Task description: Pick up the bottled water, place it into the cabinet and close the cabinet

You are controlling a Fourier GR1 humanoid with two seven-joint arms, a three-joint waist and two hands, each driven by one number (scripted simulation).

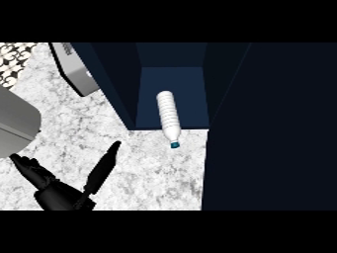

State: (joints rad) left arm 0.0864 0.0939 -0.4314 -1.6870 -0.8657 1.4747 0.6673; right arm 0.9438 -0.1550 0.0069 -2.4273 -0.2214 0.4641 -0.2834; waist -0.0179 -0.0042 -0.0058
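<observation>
Bottled water [168,117] lying in open cabinet [169,81], cap outward, left hand [62,190] fingers [104,165] straight, apart.

The desk [149,173] looks like stone, white with grey speckles, and it seems smooth. The bottled water [169,117] looks like clear, pale plastic with little ridges all down its side, and its cap [175,145] is a blue-green plastic. The cabinet [273,123] is dark blue, flat and matt, with no shine. The left hand [58,190] is black and a bit shiny, like hard plastic. An object at the left is smooth grey, like painted metal. A grey box [76,69] looks like dull metal. A patch of wall [7,57] has black and white patterned tiles.
</observation>
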